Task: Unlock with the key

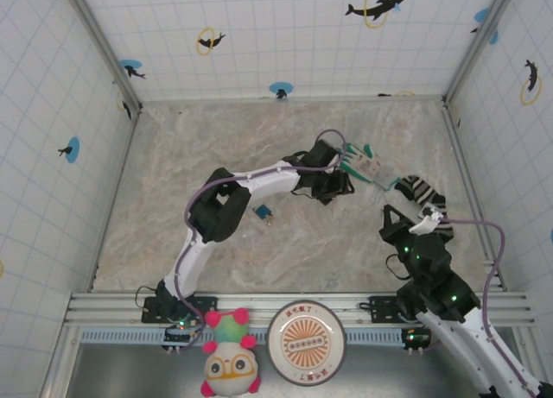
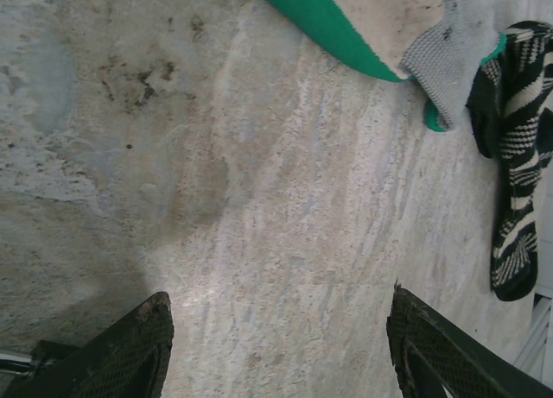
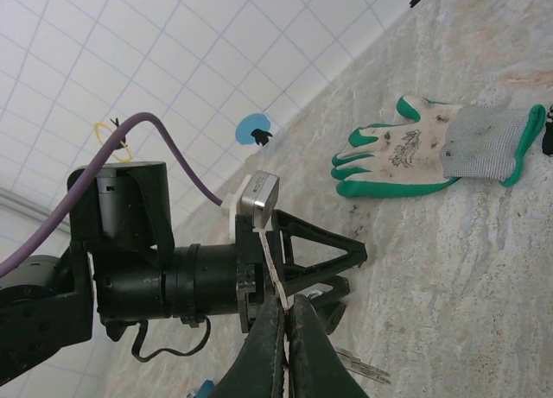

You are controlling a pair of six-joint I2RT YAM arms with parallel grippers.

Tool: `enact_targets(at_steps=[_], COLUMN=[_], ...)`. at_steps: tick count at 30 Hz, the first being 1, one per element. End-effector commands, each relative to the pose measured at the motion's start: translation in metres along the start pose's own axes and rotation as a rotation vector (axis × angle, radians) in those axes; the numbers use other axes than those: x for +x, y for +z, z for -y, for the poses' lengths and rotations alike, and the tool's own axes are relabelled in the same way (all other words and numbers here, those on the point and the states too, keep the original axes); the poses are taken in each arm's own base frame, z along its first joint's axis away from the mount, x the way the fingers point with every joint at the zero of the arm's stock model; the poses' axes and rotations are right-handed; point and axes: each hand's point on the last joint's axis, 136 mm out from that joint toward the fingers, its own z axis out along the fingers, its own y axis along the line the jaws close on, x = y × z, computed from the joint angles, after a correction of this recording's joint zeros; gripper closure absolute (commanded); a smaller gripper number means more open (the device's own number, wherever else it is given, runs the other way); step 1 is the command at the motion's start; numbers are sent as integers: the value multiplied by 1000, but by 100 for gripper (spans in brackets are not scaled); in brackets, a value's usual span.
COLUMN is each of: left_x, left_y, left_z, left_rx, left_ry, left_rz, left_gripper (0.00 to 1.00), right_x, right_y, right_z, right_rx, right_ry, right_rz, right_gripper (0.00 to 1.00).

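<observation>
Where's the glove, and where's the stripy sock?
glove (image 3: 406, 146), right wrist view, on its dirty palm.
stripy sock (image 2: 516, 169), left wrist view, on the middle of its striped fabric.

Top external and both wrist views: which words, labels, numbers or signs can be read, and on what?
No text is legible.
Round plaque: red characters, too small to read.
Glove: dark palm print, too blurred to read.
Wall stickers: dolphins and rings, no letters.

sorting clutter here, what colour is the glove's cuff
Grey knit cuff on the green-and-cream glove; best in the right wrist view.
</observation>
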Motion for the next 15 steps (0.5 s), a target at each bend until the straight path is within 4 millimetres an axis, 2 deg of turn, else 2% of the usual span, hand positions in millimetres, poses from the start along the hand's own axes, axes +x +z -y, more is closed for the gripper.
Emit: enact_targets(at_steps=[1, 8, 15], left_x=[2, 8, 12], left_y=[6, 2, -17], left_z=[-8, -12, -13], left_rx=[-54, -84, -109], left_ry=[-19, -20, 12], left_rz=[-10, -20, 3], left_gripper=[34, 38, 38], right_x=[3, 4, 8], right_y=[2, 2, 6], right_z=[12, 16, 17], right_rx=[35, 46, 38], right_ry=[12, 17, 32], right_rz=[14, 19, 17], right_gripper=[100, 100, 100])
